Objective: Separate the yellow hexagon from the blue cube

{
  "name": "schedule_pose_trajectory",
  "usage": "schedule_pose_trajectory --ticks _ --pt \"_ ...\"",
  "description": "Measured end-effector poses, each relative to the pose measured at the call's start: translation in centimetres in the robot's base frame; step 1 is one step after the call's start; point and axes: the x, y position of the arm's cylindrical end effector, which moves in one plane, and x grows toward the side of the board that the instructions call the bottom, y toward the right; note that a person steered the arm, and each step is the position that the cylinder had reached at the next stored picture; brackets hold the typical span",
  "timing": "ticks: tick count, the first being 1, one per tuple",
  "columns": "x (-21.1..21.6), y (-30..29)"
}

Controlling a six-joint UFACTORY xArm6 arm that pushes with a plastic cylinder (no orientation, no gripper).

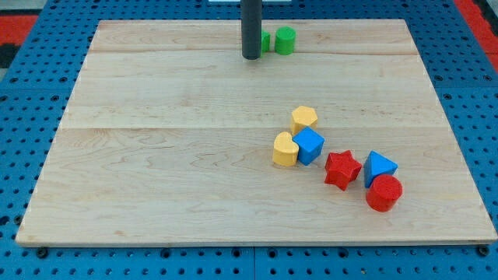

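The blue cube (310, 145) lies right of the board's centre. A yellow block (304, 119), the hexagon by its outline, touches the cube's top side. A second yellow block (285, 149), heart-shaped, touches the cube's left side. My tip (251, 57) is near the view's top edge of the board, well above this cluster and apart from it, next to the green blocks.
A red star (342, 169), a blue triangle (380, 166) and a red cylinder (384, 193) sit to the right of the cluster. A green cylinder (285, 40) and a partly hidden green block (265, 41) sit by the rod. The wooden board (156, 155) rests on a blue pegboard.
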Motion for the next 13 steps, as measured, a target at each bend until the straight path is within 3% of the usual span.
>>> schedule_pose_trajectory --ticks 6,7,9,10,11,12,13 --pt "0.8 4.6" --pt "2.0 5.7" --pt "10.1 11.1" --pt "11.9 14.9" --pt "17.3 13.9" --pt "16.7 7.0" --pt "12.5 2.1"
